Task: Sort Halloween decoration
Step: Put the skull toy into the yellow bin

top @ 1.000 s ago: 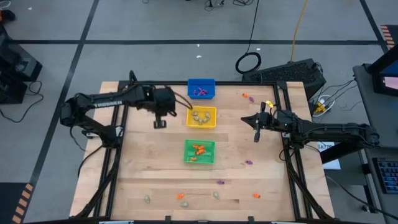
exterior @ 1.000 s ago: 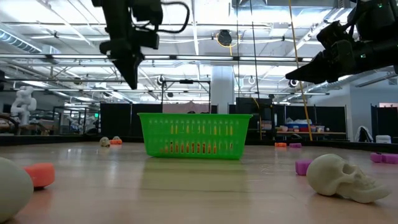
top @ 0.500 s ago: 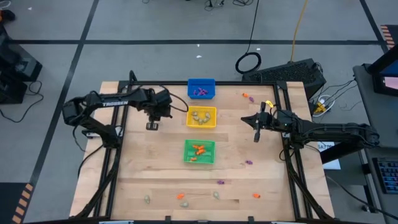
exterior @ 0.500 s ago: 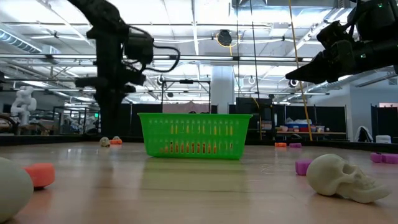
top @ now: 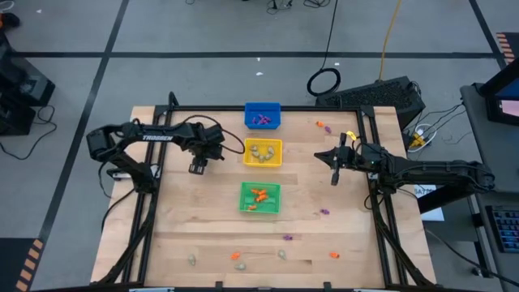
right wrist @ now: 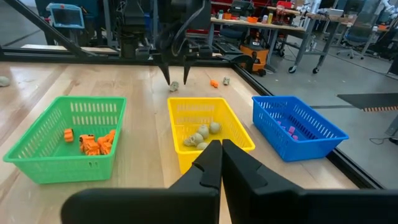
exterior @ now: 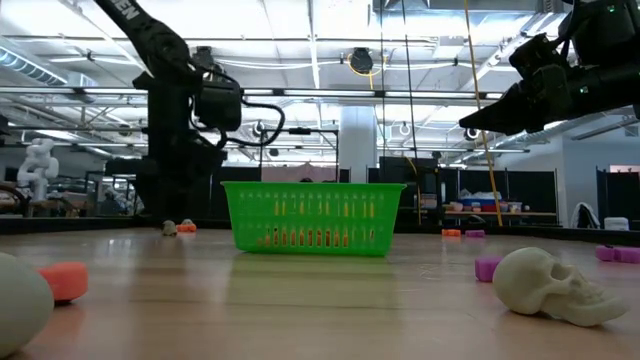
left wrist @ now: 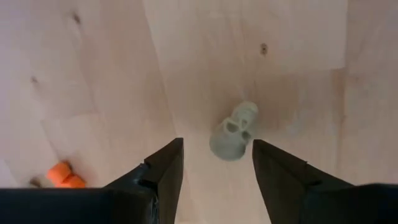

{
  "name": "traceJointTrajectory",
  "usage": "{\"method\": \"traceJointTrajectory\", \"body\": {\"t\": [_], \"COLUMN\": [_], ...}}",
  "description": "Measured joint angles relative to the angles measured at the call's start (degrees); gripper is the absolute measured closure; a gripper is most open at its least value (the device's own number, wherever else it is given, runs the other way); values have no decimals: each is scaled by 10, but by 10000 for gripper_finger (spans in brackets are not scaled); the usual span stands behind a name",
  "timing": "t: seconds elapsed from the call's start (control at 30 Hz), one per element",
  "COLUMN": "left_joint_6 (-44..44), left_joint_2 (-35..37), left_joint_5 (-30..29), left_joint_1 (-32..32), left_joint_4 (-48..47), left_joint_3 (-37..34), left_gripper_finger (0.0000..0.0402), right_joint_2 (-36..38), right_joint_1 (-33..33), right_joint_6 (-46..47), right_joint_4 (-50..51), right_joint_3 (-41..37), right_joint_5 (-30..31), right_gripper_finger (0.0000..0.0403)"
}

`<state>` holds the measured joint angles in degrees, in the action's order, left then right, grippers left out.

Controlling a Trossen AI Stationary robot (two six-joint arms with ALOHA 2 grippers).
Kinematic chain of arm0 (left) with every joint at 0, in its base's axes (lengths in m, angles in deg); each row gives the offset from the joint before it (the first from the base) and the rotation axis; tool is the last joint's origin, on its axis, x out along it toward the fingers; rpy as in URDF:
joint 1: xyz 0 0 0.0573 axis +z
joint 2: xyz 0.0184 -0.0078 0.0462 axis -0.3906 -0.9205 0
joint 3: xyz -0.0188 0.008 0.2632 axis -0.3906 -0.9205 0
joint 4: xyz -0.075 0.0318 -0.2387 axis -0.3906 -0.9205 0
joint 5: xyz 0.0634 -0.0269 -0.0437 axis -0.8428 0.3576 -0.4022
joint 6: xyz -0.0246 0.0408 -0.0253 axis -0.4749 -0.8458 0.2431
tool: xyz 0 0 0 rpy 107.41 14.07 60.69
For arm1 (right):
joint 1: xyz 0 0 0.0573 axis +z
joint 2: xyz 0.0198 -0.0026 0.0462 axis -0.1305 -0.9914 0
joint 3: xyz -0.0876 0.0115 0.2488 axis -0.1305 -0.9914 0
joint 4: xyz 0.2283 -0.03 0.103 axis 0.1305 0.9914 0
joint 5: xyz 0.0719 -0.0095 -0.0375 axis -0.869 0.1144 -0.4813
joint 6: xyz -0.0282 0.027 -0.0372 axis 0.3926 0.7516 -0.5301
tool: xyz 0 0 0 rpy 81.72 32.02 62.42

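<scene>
A small pale skull trinket (left wrist: pixel 233 132) lies on the bare wood left of the yellow bin (top: pixel 263 152). My left gripper (left wrist: pixel 217 163) points straight down over it, open, one finger on each side of the skull and clear of it; it also shows in the right wrist view (right wrist: pixel 176 76) and the high view (top: pixel 197 168). An orange trinket (left wrist: pixel 65 176) lies close by. My right gripper (right wrist: pixel 221 146) is shut on nothing and hangs level above the table's right side (top: pixel 333 178). The yellow bin holds pale trinkets, the green bin (top: pixel 259 198) orange ones, and the blue bin (top: pixel 263 115) purple ones.
Loose trinkets lie along the near edge: pale (top: pixel 192 260), orange (top: pixel 237 255), pale (top: pixel 281 254), orange (top: pixel 333 255), with purple ones (top: pixel 286 238) (top: pixel 324 212) farther in. More sit at the far right (top: pixel 319 125). A small skull (exterior: pixel 545 285) lies close to the low camera.
My left gripper has come down from well above the table to just over the wood, shifting toward the table's left edge and rolling about its own axis. Its fingers, together a second ago, now stand apart around the pale skull.
</scene>
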<state>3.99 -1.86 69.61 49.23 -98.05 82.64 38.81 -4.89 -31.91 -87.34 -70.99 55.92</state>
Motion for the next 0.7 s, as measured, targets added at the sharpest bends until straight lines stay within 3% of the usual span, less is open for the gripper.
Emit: {"method": "traceJointTrajectory", "body": {"t": [0.3, 0.6, 0.7], "left_joint_6": [-1, -1, 5], "left_joint_2": [-52, -58, -60], "left_joint_5": [9, -2, -10], "left_joint_1": [-2, -20, -21], "left_joint_4": [16, 7, -2], "left_joint_3": [3, 4, 14], "left_gripper_finger": [223, 342, 351], "right_joint_2": [0, 0, 0], "right_joint_1": [0, 0, 0], "right_joint_6": [0, 0, 0], "right_joint_4": [0, 0, 0], "right_joint_3": [0, 0, 0], "right_joint_5": [0, 0, 0], "right_gripper_finger": [403, 403, 403]}}
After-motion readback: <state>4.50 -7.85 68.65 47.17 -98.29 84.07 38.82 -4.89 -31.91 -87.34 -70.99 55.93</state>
